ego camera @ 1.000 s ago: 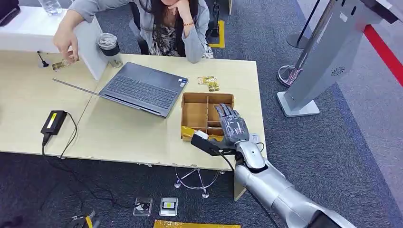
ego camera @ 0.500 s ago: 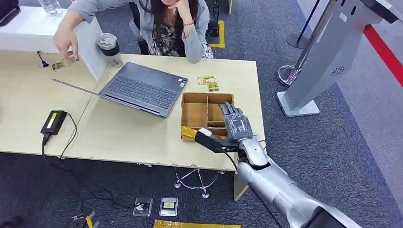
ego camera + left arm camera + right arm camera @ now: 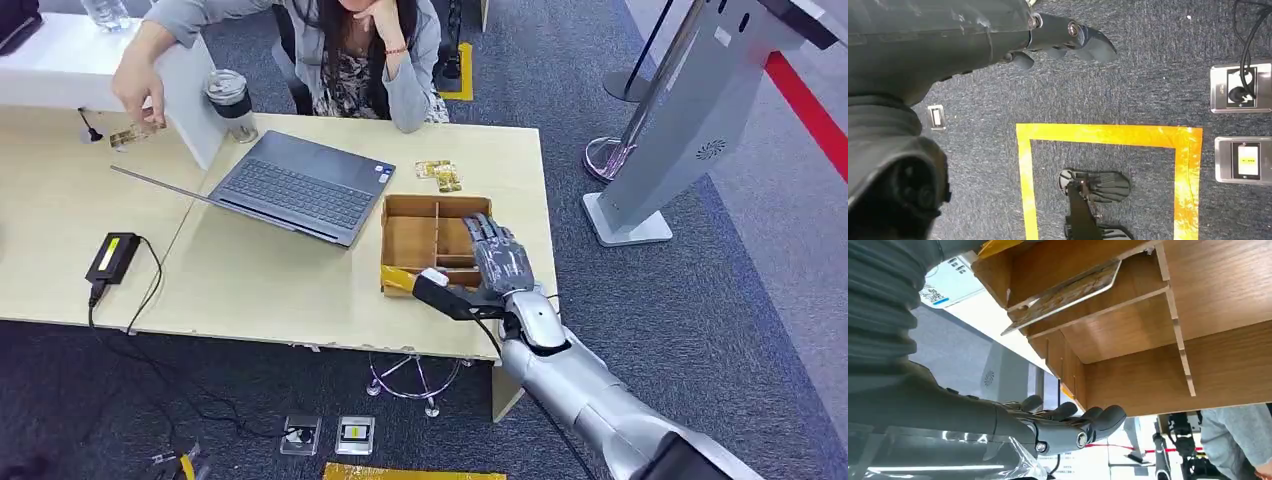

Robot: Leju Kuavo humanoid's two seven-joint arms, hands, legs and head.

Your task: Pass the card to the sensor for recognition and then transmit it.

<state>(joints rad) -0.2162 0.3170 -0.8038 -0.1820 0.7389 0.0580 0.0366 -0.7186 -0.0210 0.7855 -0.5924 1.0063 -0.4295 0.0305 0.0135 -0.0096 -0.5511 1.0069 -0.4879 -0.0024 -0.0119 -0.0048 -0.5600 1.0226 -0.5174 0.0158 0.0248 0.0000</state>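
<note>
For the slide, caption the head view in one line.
Right hand hovers open over the wooden divider box on the table, beside a laptop.

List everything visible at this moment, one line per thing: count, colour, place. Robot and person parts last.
table: one, pale wood, centre.
laptop: one, grey, open, mid-table.
divided box: one, brown, right part of table.
card: one, patterned, leaning in a box compartment.
loose cards: small pile, gold, behind the box.
power adapter: one, black, left part of table.
tumbler: one, clear, far table edge.
kiosk stand: one, silver, on the floor, right.
floor outlets: two, metal, in front of the table.
yellow tape: floor outline.
person: one, seated behind the table; their hand holds a card.
right hand: grey, over the box.
left hand: dark, hanging over the carpet.
</note>
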